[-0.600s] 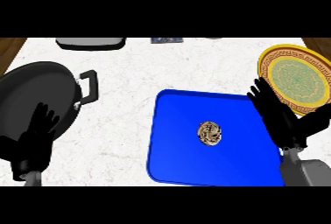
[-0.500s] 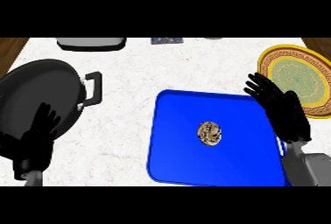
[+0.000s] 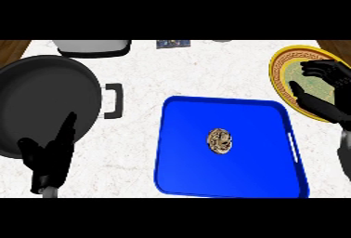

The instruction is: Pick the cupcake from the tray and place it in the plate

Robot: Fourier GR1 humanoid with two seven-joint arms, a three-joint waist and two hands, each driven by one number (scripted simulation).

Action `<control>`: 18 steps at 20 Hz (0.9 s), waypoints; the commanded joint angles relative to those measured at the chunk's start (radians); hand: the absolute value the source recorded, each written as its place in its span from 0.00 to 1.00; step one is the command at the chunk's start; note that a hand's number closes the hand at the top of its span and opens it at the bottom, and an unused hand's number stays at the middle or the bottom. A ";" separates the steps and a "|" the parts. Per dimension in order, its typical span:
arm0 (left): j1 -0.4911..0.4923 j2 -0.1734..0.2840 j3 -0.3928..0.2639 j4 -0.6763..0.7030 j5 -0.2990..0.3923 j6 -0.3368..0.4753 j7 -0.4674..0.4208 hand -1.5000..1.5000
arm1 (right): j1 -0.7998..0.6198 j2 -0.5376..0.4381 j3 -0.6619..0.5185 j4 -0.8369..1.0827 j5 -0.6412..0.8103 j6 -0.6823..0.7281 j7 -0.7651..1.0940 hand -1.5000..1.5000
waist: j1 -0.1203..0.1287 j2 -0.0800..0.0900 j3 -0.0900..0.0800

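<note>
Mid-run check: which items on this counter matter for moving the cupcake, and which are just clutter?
Part of the job:
- small round brown cupcake, lying on the tray
- blue rectangular tray
- yellow-rimmed round plate with green centre
- right hand, over the plate

Just lying about:
- large black pan with side handle
- grey container at the far edge
- left hand, at lower left, moving right with the pan

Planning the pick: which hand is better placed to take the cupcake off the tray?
Probably the right hand: it hovers over the plate, beside the tray holding the cupcake. The left hand is over by the pan, moving right with it.
</note>
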State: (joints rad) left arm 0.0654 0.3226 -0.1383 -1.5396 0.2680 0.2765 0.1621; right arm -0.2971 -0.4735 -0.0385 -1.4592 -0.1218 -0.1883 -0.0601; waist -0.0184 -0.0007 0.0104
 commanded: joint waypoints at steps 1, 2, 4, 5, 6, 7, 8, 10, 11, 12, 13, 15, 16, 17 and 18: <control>-0.069 -0.053 -0.094 0.034 0.024 -0.068 0.080 0.50 | 0.031 0.100 -0.014 0.068 0.074 -0.129 -0.178 0.00 | 0.007 0.009 -0.009; -0.033 -0.033 -0.078 0.028 0.029 -0.092 0.060 0.50 | 0.075 0.080 -0.038 0.009 0.039 -0.093 -0.199 0.00 | 0.005 0.002 -0.010; -0.036 -0.077 -0.112 0.049 0.000 -0.061 0.069 0.50 | 0.090 0.109 -0.012 0.021 0.044 -0.065 -0.270 0.00 | 0.011 0.003 -0.010; -0.050 -0.083 -0.091 0.078 0.009 -0.078 0.034 0.50 | 0.144 0.047 -0.047 -0.063 0.004 -0.014 -0.209 0.00 | 0.000 0.000 -0.011; 0.011 -0.066 -0.113 -0.034 -0.004 -0.064 0.075 0.50 | 0.170 0.052 -0.022 -0.062 0.045 -0.024 -0.228 0.00 | 0.011 -0.002 -0.010; 0.008 -0.095 -0.121 0.036 -0.030 -0.052 0.016 0.50 | 0.184 0.004 -0.022 -0.127 0.046 -0.001 -0.157 0.00 | 0.003 -0.002 -0.011; 0.001 -0.051 -0.093 0.041 -0.014 -0.103 0.013 0.50 | 0.107 0.012 0.003 -0.053 0.091 -0.014 -0.141 0.00 | 0.018 0.001 -0.011; -0.054 -0.069 -0.075 0.079 -0.008 -0.069 0.052 0.50 | 0.164 -0.071 0.071 -0.102 0.139 0.061 -0.058 0.00 | -0.002 0.001 -0.013; 0.001 -0.083 -0.088 0.092 -0.007 -0.091 -0.010 0.50 | 0.174 -0.099 0.083 -0.116 0.164 0.071 -0.037 0.00 | 0.001 0.000 -0.014; -0.059 -0.084 -0.092 0.056 -0.028 -0.046 0.060 0.50 | 0.152 -0.168 0.092 -0.106 0.167 0.142 0.007 0.00 | -0.003 0.001 -0.014; -0.028 -0.058 -0.076 0.034 0.004 -0.088 0.057 0.50 | 0.165 -0.171 0.139 -0.135 0.198 0.152 0.055 0.00 | 0.006 -0.002 -0.015; -0.017 -0.084 -0.100 0.054 -0.024 -0.075 0.029 0.50 | 0.158 -0.193 0.194 -0.173 0.229 0.196 0.115 0.00 | 0.008 -0.001 -0.014; -0.018 -0.075 -0.100 0.047 -0.027 -0.081 0.041 0.50 | 0.167 -0.183 0.223 -0.184 0.259 0.189 0.143 0.00 | 0.011 -0.001 -0.013; -0.017 -0.055 -0.070 0.061 0.004 -0.112 0.042 0.50 | 0.121 -0.210 0.217 -0.223 0.245 0.222 0.218 0.00 | 0.014 -0.001 -0.014; -0.061 -0.090 -0.084 0.069 -0.016 -0.075 0.057 0.50 | 0.110 -0.216 0.234 -0.228 0.259 0.241 0.245 0.00 | 0.010 0.001 -0.013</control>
State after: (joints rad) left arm 0.0402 0.2878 -0.1798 -1.5219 0.2314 0.2233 0.1820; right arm -0.1577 -0.6425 0.1299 -1.6291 0.0898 -0.0150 0.0535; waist -0.0044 -0.0100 0.0094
